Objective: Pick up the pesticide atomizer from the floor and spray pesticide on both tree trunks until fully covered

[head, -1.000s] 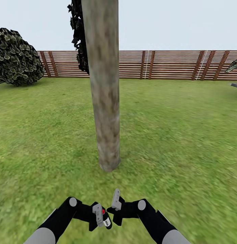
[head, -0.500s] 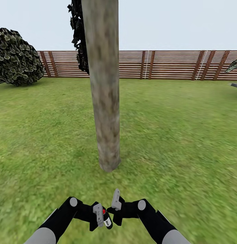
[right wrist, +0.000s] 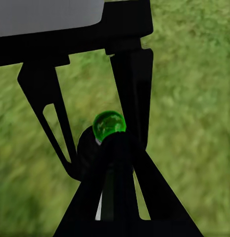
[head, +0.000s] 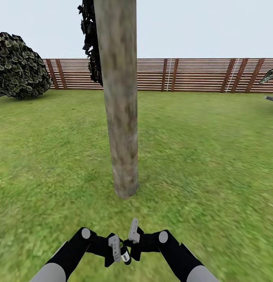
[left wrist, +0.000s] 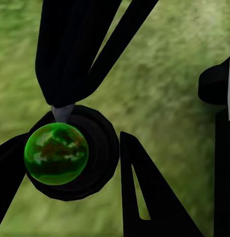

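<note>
black tool (right wrist: 117, 163) fingers against blurry green grass (right wrist: 194, 98), a glossy green ball (right wrist: 109, 123) between them

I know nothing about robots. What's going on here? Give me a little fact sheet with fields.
Place: grass lawn with a slatted wooden fence
Straight ahead: thick pale tree trunk, upright
Left end effector: shut on the pesticide atomizer
Right end effector: right beside the left one; open or shut is unclear
Background: dark bush by the fence
Spray: none visible
</note>
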Robot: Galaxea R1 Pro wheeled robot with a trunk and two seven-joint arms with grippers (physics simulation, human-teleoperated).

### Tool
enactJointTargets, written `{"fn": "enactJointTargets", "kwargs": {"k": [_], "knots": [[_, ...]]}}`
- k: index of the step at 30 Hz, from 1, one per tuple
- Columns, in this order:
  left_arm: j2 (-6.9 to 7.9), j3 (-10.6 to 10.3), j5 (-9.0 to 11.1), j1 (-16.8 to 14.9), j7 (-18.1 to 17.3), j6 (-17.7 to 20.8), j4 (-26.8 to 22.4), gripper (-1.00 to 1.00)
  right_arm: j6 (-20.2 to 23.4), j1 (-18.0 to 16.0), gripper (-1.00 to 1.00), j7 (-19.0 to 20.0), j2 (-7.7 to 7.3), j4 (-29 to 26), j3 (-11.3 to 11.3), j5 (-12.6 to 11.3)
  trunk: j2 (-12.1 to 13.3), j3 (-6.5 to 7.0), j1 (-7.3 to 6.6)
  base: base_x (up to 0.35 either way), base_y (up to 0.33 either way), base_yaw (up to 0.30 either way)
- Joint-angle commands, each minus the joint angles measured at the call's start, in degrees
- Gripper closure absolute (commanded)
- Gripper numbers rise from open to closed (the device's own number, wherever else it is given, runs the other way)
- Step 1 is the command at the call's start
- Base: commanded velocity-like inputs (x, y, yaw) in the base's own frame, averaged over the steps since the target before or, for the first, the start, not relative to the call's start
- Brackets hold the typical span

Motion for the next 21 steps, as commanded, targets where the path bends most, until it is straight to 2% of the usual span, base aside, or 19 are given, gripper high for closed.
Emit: {"fn": "enactJointTargets", "kwargs": {"k": [1, 5, 8, 11, 13, 16, 21], "knots": [[-0.02, 0.07, -0.48, -0.02, -0.06, -0.57, -0.06, 1.00, -0.44, -0.02, 1.00, 0.04, 0.01, -0.03, -0.05, 0.60, -0.02, -0.05, -0.01, 0.000, 0.000, 0.000], [0.04, 0.07, -0.52, -0.02, -0.01, -0.54, -0.06, 1.00, -0.44, -0.02, 1.00, 0.02, 0.01, -0.03, -0.05, 0.60, -0.02, -0.05, -0.01, 0.000, 0.000, 0.000], [0.76, 0.12, -0.68, 0.03, -0.05, -0.61, 0.05, 1.00, -0.44, -0.02, 1.00, 0.04, 0.01, -0.03, -0.05, 0.60, -0.02, -0.05, -0.01, 0.000, 0.000, 0.000], [2.71, 0.09, -0.78, 0.16, 0.01, -0.55, 0.11, 1.00, -0.44, -0.02, 1.00, 0.04, 0.01, -0.03, -0.05, 0.66, -0.02, -0.05, -0.01, 0.000, 0.000, 0.000], [4.87, 0.08, -0.76, 0.27, 0.02, -0.54, 0.15, 1.00, -0.44, -0.02, 1.00, 0.04, 0.01, -0.01, -0.05, 0.68, -0.02, -0.05, -0.01, 0.000, 0.000, 0.000], [6.86, 0.07, -0.75, 0.42, 0.03, -0.60, 0.19, 1.00, -0.44, -0.02, 1.00, 0.03, 0.01, -0.04, -0.05, 0.68, -0.02, -0.05, -0.01, 0.000, 0.000, 0.000], [11.27, 0.12, -0.73, 0.68, 0.03, -1.40, 0.74, 1.00, -0.39, -0.09, 1.00, -0.04, 0.01, -0.79, -0.05, 0.71, -0.02, -0.05, -0.01, 0.000, 0.000, 0.000]]}}
